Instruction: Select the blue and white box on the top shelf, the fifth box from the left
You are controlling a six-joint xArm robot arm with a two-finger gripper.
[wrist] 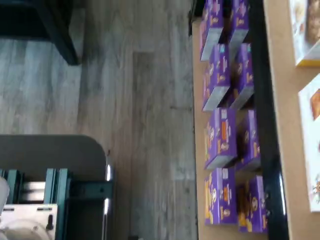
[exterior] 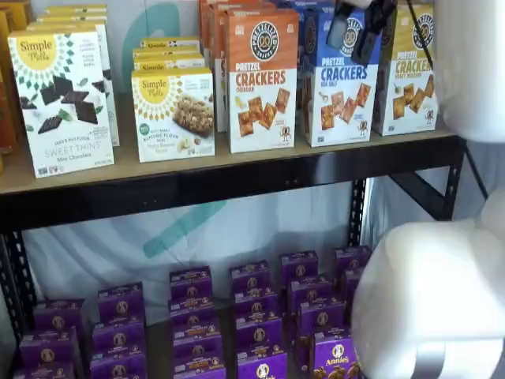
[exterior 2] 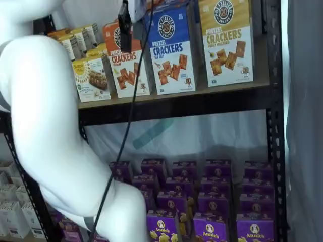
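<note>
My gripper (exterior: 361,30) hangs just in front of blue and white box (exterior: 341,79) top on top shelf (exterior: 221,178); jaws spread, empty.

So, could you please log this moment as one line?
gripper: jaws apart, empty, before blue and white box | box: upright on top shelf, untouched

The pretzel cracker box (exterior: 341,87) is blue above, white below, with a round black logo. Its neighbours are orange-topped (exterior: 263,79) and yellow-topped (exterior: 407,71). Small purple boxes (exterior 2: 212,201) fill the lower level.
</note>
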